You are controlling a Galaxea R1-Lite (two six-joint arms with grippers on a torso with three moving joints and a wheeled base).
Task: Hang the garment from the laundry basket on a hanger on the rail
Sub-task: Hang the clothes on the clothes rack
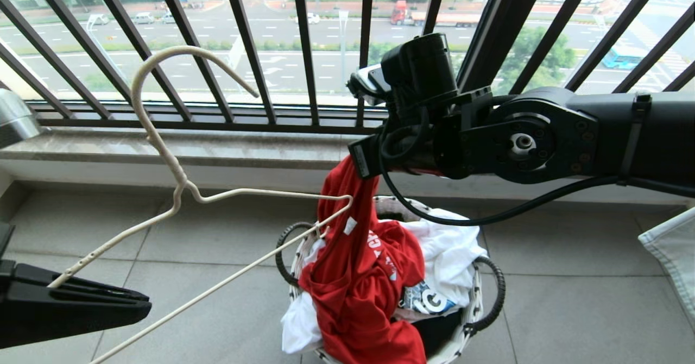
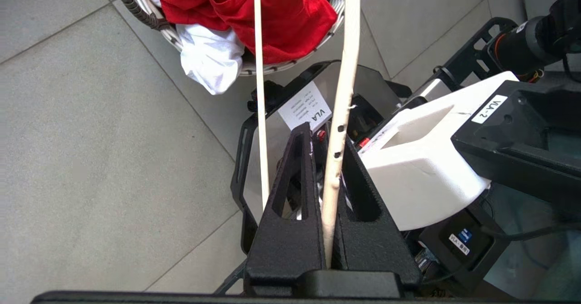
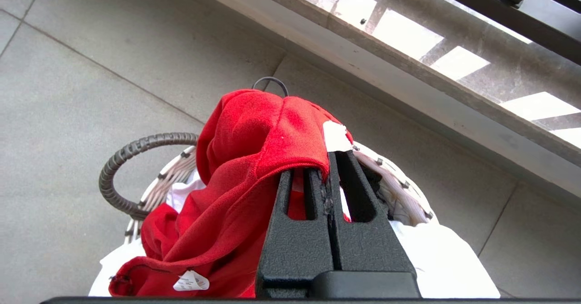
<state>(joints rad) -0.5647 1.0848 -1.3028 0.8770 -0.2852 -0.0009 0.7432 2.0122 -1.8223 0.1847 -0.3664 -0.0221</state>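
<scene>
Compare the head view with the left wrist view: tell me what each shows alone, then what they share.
Head view only: the hanger's curved hook, the balcony railing with the street beyond, and the right gripper shut on the red T-shirt.
Left wrist view only: the robot's own base on the floor tiles.
Both: the left gripper shut on the hanger, and the red T-shirt over the laundry basket.

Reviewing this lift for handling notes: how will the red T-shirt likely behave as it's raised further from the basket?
Probably floppy: the red T-shirt droops in folds below the right gripper. Likely light, since a pinch of fabric carries it. It may drag the white T-shirt beneath.
</scene>
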